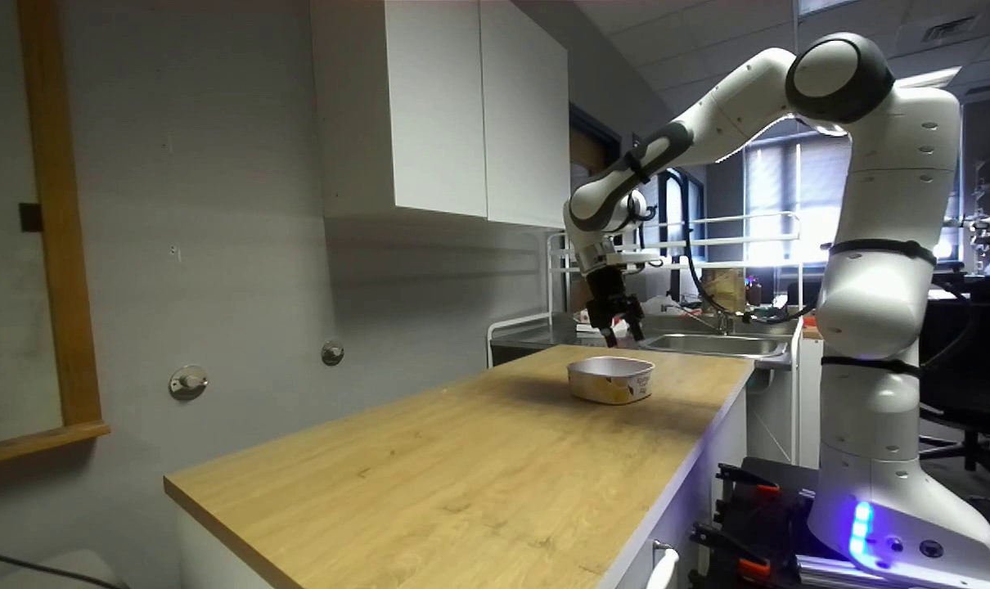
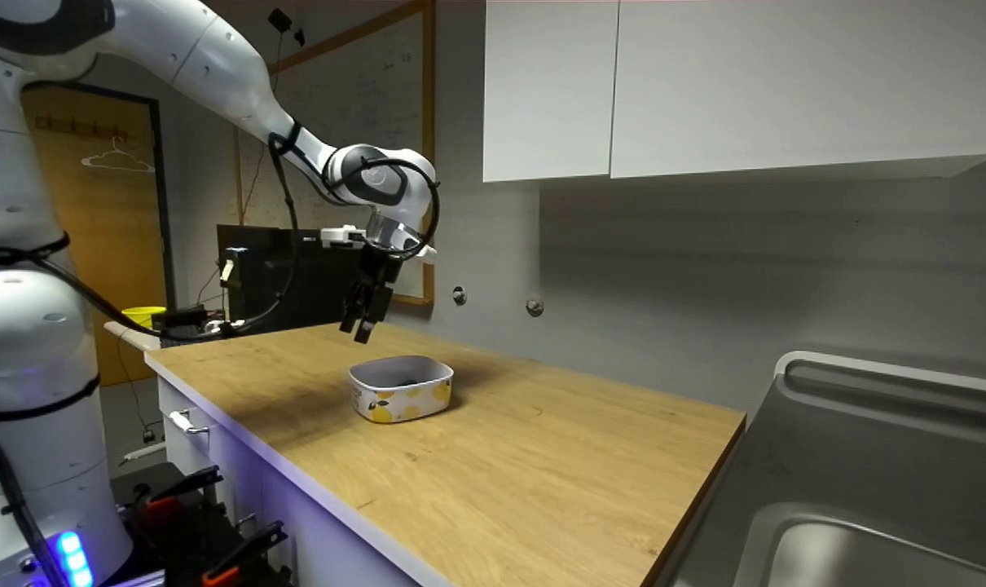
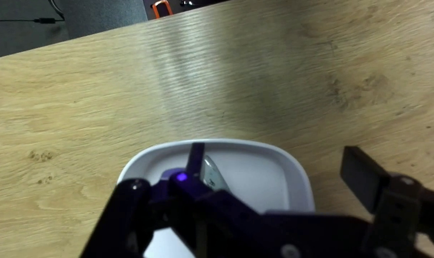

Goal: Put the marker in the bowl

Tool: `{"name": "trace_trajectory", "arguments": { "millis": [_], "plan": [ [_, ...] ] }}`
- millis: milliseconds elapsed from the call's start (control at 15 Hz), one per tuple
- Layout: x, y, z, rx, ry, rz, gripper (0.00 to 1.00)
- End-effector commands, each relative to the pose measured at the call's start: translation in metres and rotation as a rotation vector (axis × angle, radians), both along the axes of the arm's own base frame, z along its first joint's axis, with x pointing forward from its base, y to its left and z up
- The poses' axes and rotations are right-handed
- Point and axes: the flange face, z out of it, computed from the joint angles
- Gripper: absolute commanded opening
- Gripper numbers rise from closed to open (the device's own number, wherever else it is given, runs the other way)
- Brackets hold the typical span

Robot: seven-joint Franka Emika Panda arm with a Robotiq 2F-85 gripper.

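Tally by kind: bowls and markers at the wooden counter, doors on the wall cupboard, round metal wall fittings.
Bowl: 1
Marker, in the bowl, partly hidden: 1
Cupboard doors: 2
Wall fittings: 2
Total: 6

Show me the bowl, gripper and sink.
Bowl (image 2: pixel 402 404): in an exterior view, its patterned outer wall.
Gripper (image 1: pixel 623 334): in an exterior view, midway between its fingertips.
Sink (image 1: pixel 708 345): in an exterior view, its basin.

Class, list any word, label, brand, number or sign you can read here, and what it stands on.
No text is readable.
On the bowl: apparent print, too small.
On what is probably the marker, in the bowl: dark marks, blurred.
On the whiteboard: marks too faint.
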Motion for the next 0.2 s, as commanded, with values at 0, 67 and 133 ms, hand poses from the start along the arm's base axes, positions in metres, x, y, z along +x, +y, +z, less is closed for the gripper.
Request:
{"name": "trace_trajectory", "arguments": {
  "millis": [0,67,133],
  "plan": [
    [-0.012,0.024,0.026,-0.006,-0.040,0.045,1.00],
    [-0.015,0.031,0.034,-0.009,-0.054,0.060,1.00],
    [-0.016,0.036,0.041,-0.013,-0.066,0.071,1.00]
  ]
}}
